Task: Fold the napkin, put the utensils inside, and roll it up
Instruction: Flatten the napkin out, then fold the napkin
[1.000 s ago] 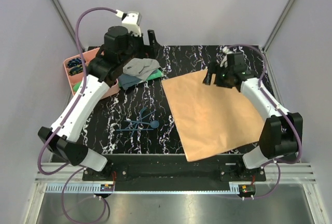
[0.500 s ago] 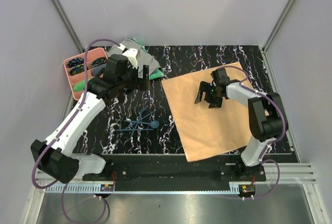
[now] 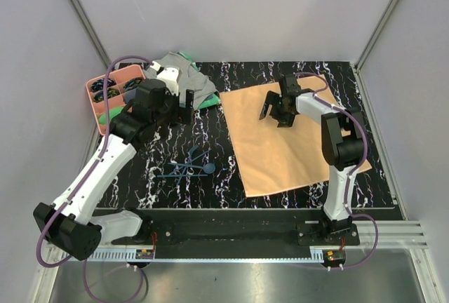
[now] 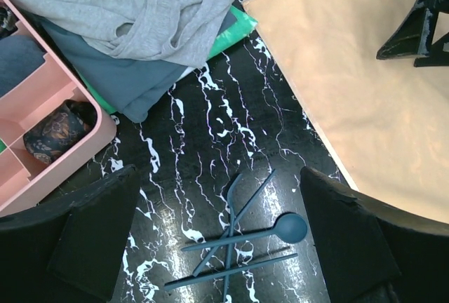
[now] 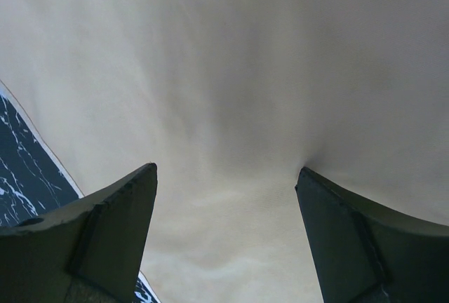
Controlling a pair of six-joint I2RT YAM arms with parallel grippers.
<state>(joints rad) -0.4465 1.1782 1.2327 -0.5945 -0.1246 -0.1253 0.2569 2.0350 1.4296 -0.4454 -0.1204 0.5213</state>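
The peach-orange napkin (image 3: 295,142) lies flat on the right half of the black marbled table. In the right wrist view the napkin (image 5: 231,71) fills the frame. My right gripper (image 3: 275,115) stands open on its left part, and one fingertip (image 5: 309,177) dents the cloth in the right wrist view, where that gripper (image 5: 226,170) holds nothing. The dark blue utensils (image 3: 189,166) lie crossed in a small heap left of the napkin. In the left wrist view my left gripper (image 4: 219,177) hangs open above the utensils (image 4: 242,236), apart from them.
A pink tray (image 3: 105,99) with small dark items sits at the far left. A grey cloth (image 3: 184,82) is piled over a green cloth (image 3: 207,101) beside it. In the left wrist view the grey cloth (image 4: 140,8) lies over a blue-grey one (image 4: 119,82).
My right gripper moved down and slightly left onto the napkin, and the napkin shifted slightly. My left arm drew back from the cloth pile toward the utensils.
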